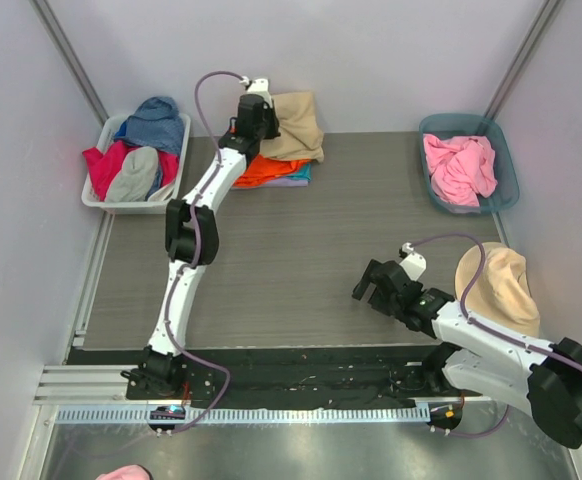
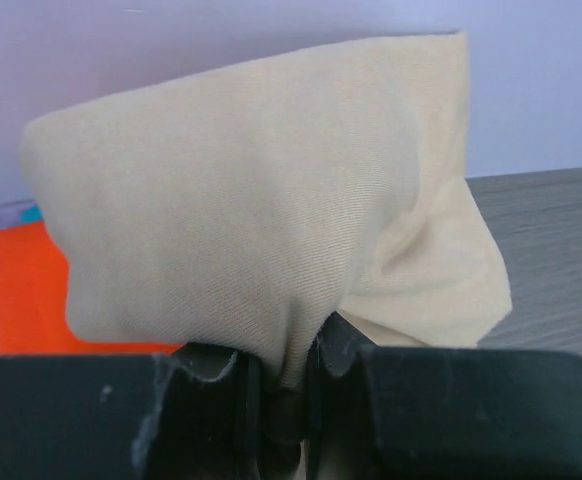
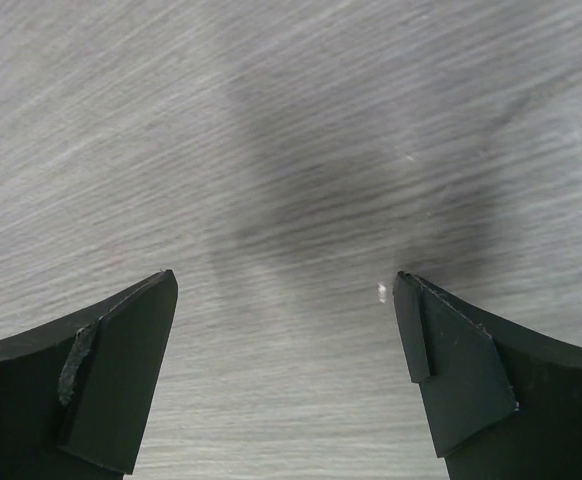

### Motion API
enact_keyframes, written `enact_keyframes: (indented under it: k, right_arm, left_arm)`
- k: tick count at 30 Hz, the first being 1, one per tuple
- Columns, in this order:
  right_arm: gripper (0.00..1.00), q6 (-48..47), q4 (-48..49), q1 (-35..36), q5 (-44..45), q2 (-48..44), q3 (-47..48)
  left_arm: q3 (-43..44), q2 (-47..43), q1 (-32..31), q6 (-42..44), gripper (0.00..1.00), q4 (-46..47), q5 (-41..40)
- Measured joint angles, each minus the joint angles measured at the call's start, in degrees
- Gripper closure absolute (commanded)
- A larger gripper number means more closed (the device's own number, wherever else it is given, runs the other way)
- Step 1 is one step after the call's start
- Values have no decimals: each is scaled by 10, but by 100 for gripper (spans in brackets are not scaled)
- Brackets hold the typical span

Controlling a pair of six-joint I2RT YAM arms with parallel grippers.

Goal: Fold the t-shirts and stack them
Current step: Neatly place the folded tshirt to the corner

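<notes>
shirt of tan cloth (image 2: 261,190) hung pinched in the left jaws, spreading away from them over the orange shirt (image 2: 26,290); right jaws gaped empty, far off.

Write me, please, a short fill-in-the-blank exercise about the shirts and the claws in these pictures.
1. The left claw is shut on the tan shirt, which lies over a lower shirt coloured ____.
2. The right claw stands ____ above the table.
3. The pink shirt sits in the bin nearest the ____ arm.
Missing words: orange; open; right.
</notes>
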Motion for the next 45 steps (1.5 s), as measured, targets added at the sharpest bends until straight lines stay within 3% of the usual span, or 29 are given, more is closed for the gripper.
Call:
enact_keyframes:
  k: [17,29,35,39,40,44,45]
  right_arm:
    - [0,0,59,0,-7,27,2]
    - [0,0,62,0,-9,26,1]
    - [0,0,70,0,-11,35,1]
    - [0,0,85,0,-15,43,2]
    - [0,0,87,0,-16,45,2]
    - [0,0,92,0,-17,46,2]
    - [0,0,92,0,-17,46,2]
  left_arm:
    - [-219,-86,41,-35,100,56,45]
    - [-192,-88,92,-31,98,30,106]
    - [-154,-76,112,-18,86,12,131]
    - [-154,-73,115,-13,84,2,148]
    - [-154,-71,114,-12,82,0,151]
    - [-154,-65,114,-3,21,-3,157]
    - [-154,-64,114,-2,11,-4,157]
